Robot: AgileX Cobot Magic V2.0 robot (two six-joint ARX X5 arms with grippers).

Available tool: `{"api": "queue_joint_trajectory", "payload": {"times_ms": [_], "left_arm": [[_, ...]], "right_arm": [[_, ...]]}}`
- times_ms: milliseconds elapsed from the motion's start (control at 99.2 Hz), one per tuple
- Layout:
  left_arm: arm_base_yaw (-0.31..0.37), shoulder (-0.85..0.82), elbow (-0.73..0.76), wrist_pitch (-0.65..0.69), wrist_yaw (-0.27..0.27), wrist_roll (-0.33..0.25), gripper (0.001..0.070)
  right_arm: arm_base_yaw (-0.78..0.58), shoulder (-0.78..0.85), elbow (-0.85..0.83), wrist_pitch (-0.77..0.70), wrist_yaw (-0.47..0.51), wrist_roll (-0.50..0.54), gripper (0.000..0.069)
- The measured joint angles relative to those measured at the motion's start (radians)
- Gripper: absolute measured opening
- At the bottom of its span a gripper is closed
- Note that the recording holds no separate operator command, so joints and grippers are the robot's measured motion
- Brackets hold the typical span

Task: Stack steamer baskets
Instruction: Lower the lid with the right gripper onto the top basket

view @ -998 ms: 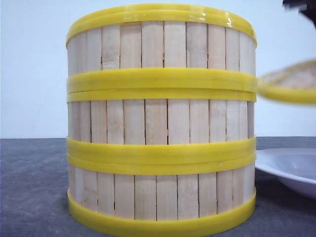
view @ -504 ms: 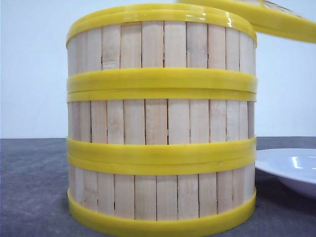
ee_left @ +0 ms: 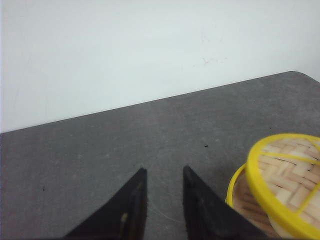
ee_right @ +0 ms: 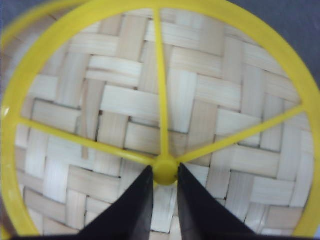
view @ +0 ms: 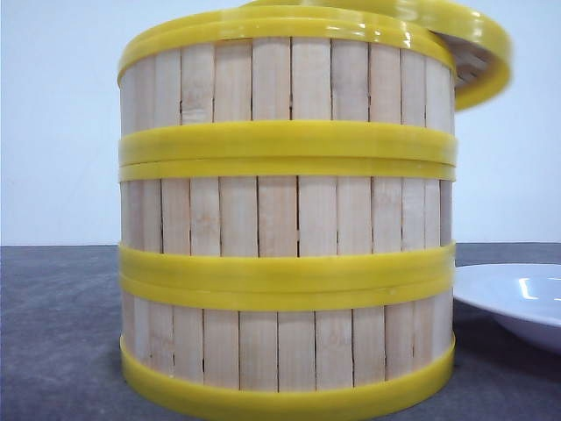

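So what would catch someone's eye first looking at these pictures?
The tall stack of three steamer baskets fills the middle of the front view. A woven lid is tilted over the stack's top right edge, its centre knob held by the right pincer. A white plate sits on the table to the stack's right.

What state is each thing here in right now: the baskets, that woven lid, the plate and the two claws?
Steamer baskets: all three stacked in one upright column.
Lid: held by its centre knob, tilted above the top basket, not seated yet.
Right gripper: shut on the lid's knob.
Left gripper: slightly open, empty, above the table.
White plate: on the table beside the stack, empty as far as visible.
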Motion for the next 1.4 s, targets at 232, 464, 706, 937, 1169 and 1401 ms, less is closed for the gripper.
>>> {"api": "queue_joint_trajectory", "payload": {"times_ms": [232, 464, 706, 937, 1169, 1401], "left_arm": [[0.0, 0.0, 0.0, -0.01, 0.0, 0.0, 0.0111], [0.0, 0.0, 0.0, -0.023, 0.0, 0.0, 0.0111], [0.0, 0.0, 0.0, -0.023, 0.0, 0.0, 0.0111], [0.0, 0.0, 0.0, -0.024, 0.0, 0.0, 0.0111], [0.0, -0.006, 0.0, -0.026, 0.0, 0.0, 0.0111], [0.0, -0.018, 0.0, -0.031, 0.0, 0.0, 0.0111]], "right_arm": [[0.052, 0.023, 0.066, -0.003, -0.001, -0.002, 0.0052], [0.08, 0.072, 0.066, -0.014, 0.002, -0.006, 0.0052], [0.137, 0.076, 0.066, -0.014, 0.005, -0.006, 0.0052], [0.142, 0.083, 0.066, -0.014, 0.052, -0.006, 0.0052], [0.135, 0.084, 0.066, -0.014, 0.08, -0.006, 0.0052], [0.14, 0.084, 0.066, -0.014, 0.026, -0.006, 0.0052]]}}
